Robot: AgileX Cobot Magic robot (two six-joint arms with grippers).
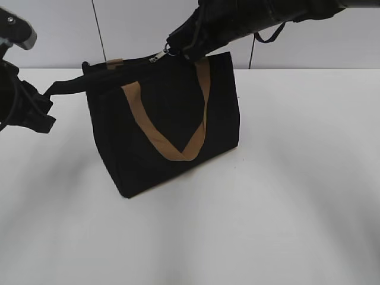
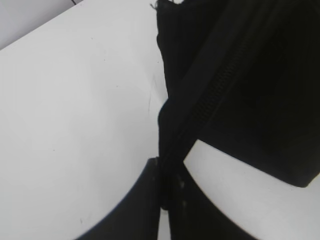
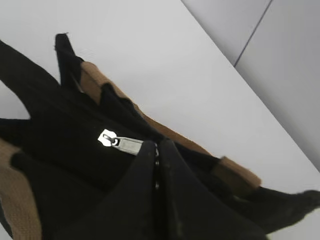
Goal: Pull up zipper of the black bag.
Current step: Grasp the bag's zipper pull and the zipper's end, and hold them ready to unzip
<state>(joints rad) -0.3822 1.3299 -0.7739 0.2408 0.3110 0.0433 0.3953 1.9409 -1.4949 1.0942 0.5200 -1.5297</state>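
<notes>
The bag [image 1: 166,127] stands on the white table [image 1: 297,208], a little tilted, with its top edge stretched between the two arms. The left gripper [image 2: 162,192] has its fingers pressed together on a black tail of fabric at the left end of the zip line. The right gripper [image 3: 156,155] is pinching the zipper [image 3: 122,143], a small silvery tab whose slider shows just in front of the fingertips. The bag looks light and soft: its walls sag and the top edge bends where it is pulled, so I think it would fold or slide on the table if only one arm pulled. The tab is hard, thin and probably slippery, so the best hold seems to be flat across it, close to the ring. A tan handle [image 1: 178,133] hangs on the front wall and lies clear of the zip line.
</notes>
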